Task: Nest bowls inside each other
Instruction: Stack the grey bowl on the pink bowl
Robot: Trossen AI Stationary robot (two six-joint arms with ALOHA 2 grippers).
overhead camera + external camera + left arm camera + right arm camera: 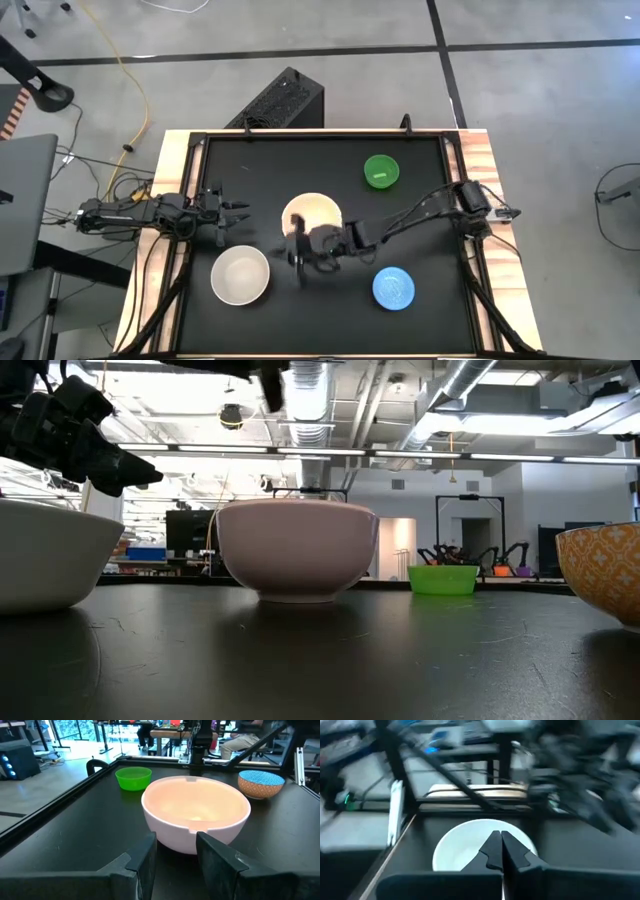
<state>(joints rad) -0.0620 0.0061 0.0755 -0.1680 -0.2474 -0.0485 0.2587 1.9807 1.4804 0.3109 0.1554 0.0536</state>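
**Bowls spread out on the black table**

The pink bowl point(318, 212) sits mid-table, the right gripper point(298, 250) beside it – fingers pressed together, holding nothing. White bowl point(240, 275), blue bowl point(393, 288) and green bowl point(381, 170) stand apart. The left gripper point(243, 212) waits open – grey floor around

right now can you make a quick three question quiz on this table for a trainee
1. True or false: the green bowl sits inside the blue bowl.
2. Which gripper hangs by the pink bowl? A left B right
3. The right gripper is ____ (open/shut).

Key: 1 false, they stand apart. 2 B; the left gripper waits at the left edge, open, beside the white bowl. 3 shut.
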